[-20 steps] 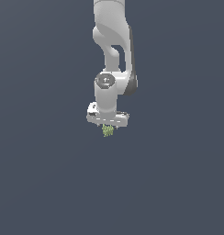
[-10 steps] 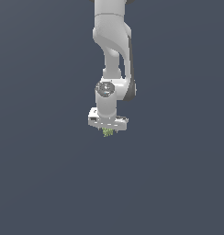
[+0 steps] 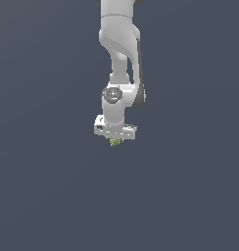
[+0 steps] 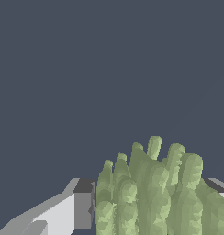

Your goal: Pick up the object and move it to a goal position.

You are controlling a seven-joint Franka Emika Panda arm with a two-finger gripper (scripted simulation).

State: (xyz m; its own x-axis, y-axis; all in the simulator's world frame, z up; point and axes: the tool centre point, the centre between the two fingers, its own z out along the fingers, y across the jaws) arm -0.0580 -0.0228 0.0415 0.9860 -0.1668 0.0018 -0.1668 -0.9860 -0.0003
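White Panda arm (image 3: 120, 54) hangs straight down w/ fingers (image 3: 115, 141) pointing down, closed in on the object (image 3: 115, 141), a small yellow-green spiky clump held between them. In the exterior view only the clump's lower tuft pokes out below the white hand body, approx centred under it. Wrist view: object (image 4: 155, 197) fills the gap between the fingers, spikes jutting past the tips; one finger (image 4: 81, 204) w/ grey pad presses against the clump's side, the other shows only as a sliver at the frame edge beyond the clump. Surroundings are plain dark grey-blue on every side of the fingers; no edges or obstacles visible nearby. Can't tell if the clump touches any surface beneath.
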